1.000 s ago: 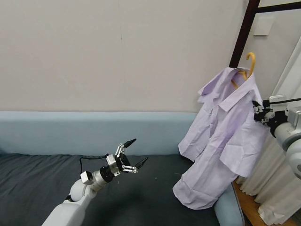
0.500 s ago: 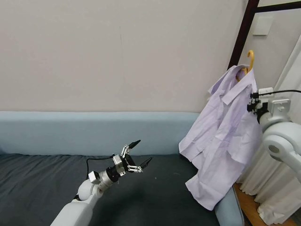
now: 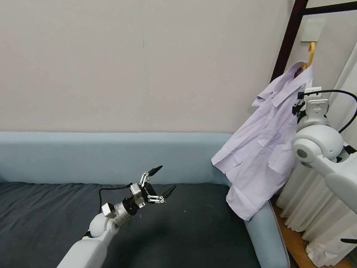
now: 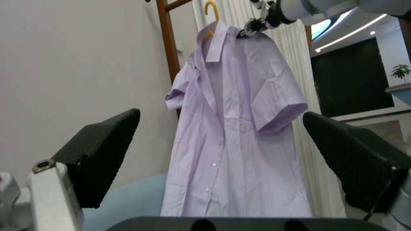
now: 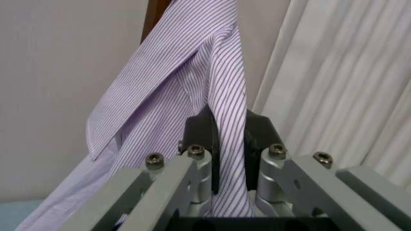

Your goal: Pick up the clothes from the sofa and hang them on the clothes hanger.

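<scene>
The right gripper [image 3: 300,103], fingers pinching the shirt [image 3: 261,156], has lifted it higher. The left gripper [image 3: 158,181] stays spread-fingered above the sofa [image 3: 50,223].

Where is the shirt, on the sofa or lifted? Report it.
Lifted: shirt hangs from a yellow hanger, right pincer shut on its cloth; left pincer open over the sofa.

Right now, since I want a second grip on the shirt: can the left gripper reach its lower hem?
Probably yes. The left gripper is open above the sofa, aimed at the shirt, with nothing between them; the right gripper holds the shirt near its collar.
</scene>
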{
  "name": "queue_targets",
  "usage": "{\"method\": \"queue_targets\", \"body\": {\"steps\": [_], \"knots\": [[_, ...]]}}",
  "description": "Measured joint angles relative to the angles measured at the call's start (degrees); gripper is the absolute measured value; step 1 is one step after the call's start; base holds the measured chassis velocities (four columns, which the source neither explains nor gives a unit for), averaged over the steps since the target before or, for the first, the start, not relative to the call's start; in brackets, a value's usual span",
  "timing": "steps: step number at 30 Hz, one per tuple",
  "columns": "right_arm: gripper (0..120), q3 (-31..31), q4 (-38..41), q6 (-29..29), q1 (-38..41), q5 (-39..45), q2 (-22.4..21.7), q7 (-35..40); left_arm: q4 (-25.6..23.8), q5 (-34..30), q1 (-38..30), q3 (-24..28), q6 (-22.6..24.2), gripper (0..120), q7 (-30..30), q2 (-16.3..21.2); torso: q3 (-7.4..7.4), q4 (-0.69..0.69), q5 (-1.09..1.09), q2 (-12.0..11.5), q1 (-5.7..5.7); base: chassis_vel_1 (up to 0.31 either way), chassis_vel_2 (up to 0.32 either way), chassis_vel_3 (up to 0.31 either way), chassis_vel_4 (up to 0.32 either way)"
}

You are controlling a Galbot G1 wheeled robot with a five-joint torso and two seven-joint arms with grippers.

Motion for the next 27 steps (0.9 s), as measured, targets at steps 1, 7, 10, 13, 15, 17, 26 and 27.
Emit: {"method": "queue_targets", "body": {"steps": [1,7,10,13,15,17,26,27], "knots": [[7,-1.15,-1.14,-0.04,1.33,-0.21,0.49,0.13,0.02,0.0,-0.15,0.05,0.0,100,-0.01,-0.11,0.0,0.0,0.01,0.0,0.0,0.0,0.0,0.0,0.0],[7,-6.17,-7.69,-0.29,8.07,-3.37,3.89,0.87,0.04,-0.17,-0.1,0.11,-0.06,100,-0.03,0.4,0.0,0.01,-0.01,0.0,0.0,0.0,0.0,0.0,0.0],[7,-7.58,-10.23,-0.09,10.07,-4.82,5.35,0.56,0.05,-0.68,0.12,-0.15,-0.14,100,-0.03,1.04,0.0,0.02,0.0,0.0,0.0,0.0,0.0,0.0,0.0],[7,-9.95,-14.85,0.62,13.8,-6.32,8.43,0.32,0.03,-1.45,0.54,-0.79,-0.48,100,-0.02,2.18,0.0,0.04,-0.01,0.0,0.0,0.0,0.0,0.0,0.0],[7,-10.69,-16.65,1.02,15.03,-6.95,9.46,0.31,0.02,-1.82,0.71,-0.99,-0.57,100,-0.02,2.57,0.0,0.02,0.0,0.0,-0.01,0.0,0.0,0.0,0.0],[7,-12.02,-20.98,1.54,18.16,-7.98,12.44,0.91,-0.11,-2.38,0.89,-1.31,-0.76,100,-0.02,3.04,0.0,0.02,-0.02,0.0,0.0,0.0,0.0,0.0,0.0],[7,-15.16,-33.08,2.22,24.14,-13.91,19.79,0.25,-0.36,-3.12,0.95,-1.75,-0.93,100,-0.06,3.3,0.0,0.01,0.0,0.0,0.0,0.0,0.0,0.0,0.0],[7,-15.19,-35.15,2.39,24.95,-14.31,20.97,0.07,-0.37,-3.12,0.96,-1.74,-0.93,100,-0.07,3.24,0.0,0.0,0.0,0.0,0.0,0.0,0.0,0.0,0.0]]}}
